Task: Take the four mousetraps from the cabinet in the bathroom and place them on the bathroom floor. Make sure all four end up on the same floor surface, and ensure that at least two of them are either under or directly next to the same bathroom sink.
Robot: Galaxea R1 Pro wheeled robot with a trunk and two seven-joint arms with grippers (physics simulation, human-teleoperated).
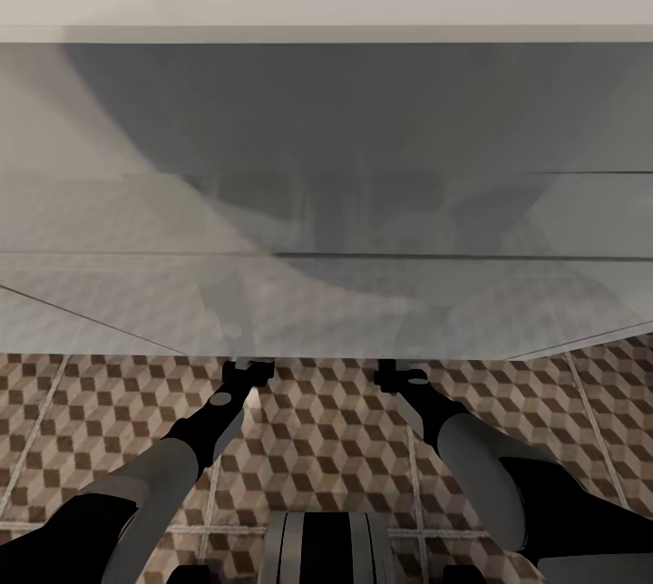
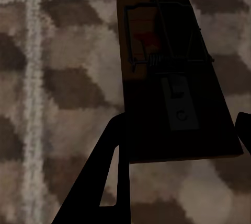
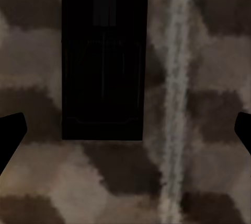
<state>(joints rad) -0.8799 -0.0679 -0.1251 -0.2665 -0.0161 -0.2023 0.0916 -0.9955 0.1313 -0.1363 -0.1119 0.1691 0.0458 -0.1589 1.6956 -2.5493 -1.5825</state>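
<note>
Seen from the head, both arms reach forward over the cube-patterned bathroom floor (image 1: 317, 439), and their tips pass under the front edge of the wide white sink (image 1: 326, 13). My left gripper (image 2: 180, 140) is shut on a mousetrap (image 2: 157, 51), a tan board with dark wire and a red mark, held a little tilted just above the tiles. My right gripper (image 3: 128, 127) is open, its fingers spread wide on either side of a second mousetrap (image 3: 103, 67). That one lies flat and dark on the floor, beside a pale grout line.
The sink's body (image 1: 326, 203) spans the whole head view ahead, low over the tiles. My own base (image 1: 326, 548) shows at the near edge. Patterned floor runs to both sides of the arms.
</note>
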